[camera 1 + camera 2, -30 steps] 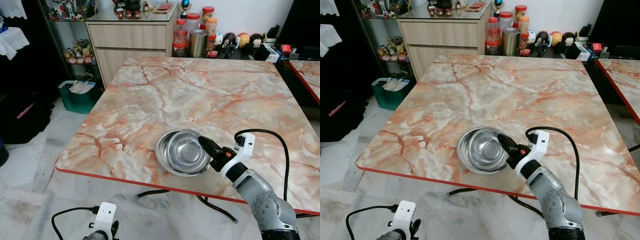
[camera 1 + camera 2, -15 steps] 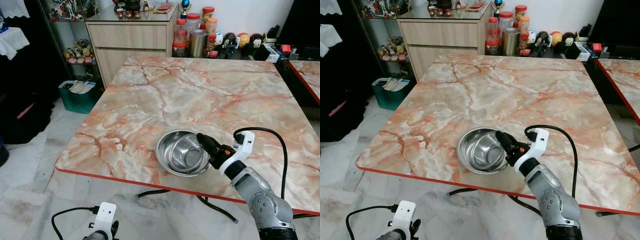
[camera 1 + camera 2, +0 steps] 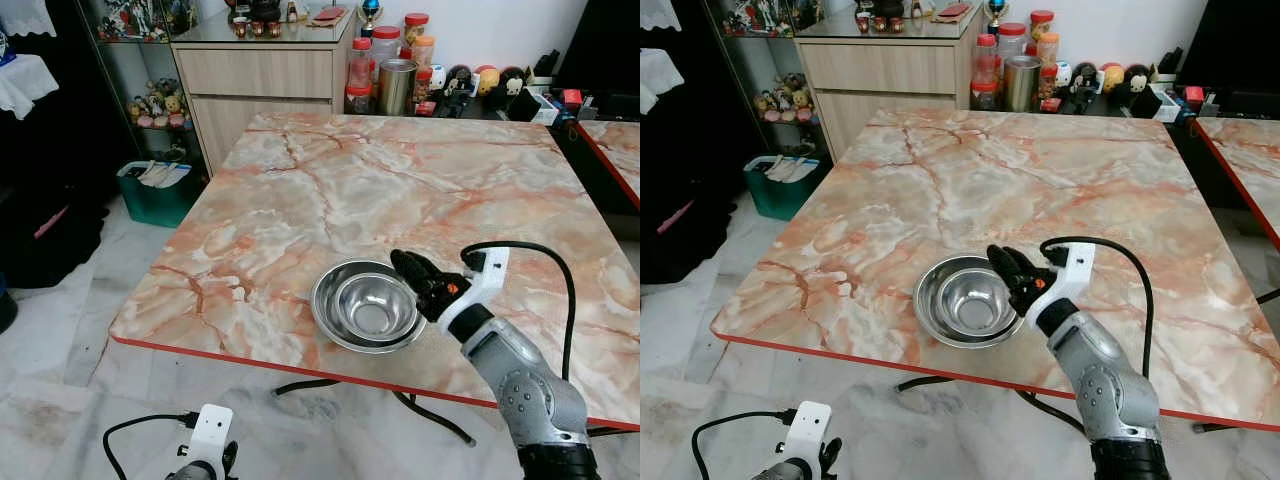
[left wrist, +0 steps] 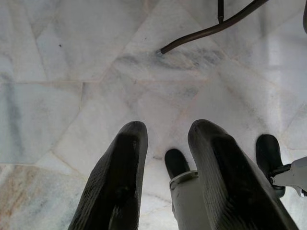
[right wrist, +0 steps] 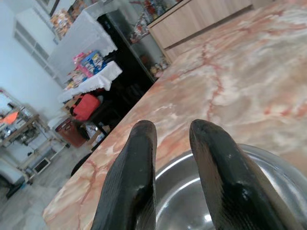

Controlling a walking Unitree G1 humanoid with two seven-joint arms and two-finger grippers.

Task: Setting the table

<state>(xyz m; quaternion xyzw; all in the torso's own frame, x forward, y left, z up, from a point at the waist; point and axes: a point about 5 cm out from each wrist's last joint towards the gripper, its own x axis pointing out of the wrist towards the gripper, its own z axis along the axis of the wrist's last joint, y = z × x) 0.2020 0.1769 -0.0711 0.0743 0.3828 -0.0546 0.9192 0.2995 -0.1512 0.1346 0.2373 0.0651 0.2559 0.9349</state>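
Right tool point(image 3: 405, 268) just above bowl's point(image 3: 364, 305) far-right rim, fingers slightly parted, gripping nothing; bowl sits free below it near tabletop point(image 3: 400, 190) front edge, likely placed. Left tool point(image 4: 165, 163) idle, parted, empty.

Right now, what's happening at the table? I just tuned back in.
The right gripper is at the far right rim of the steel bowl, its fingers parted with a gap between them and not clamped on anything. The bowl sits flat near the front edge of the marble table. The left gripper hangs idle over the floor, its fingers apart.
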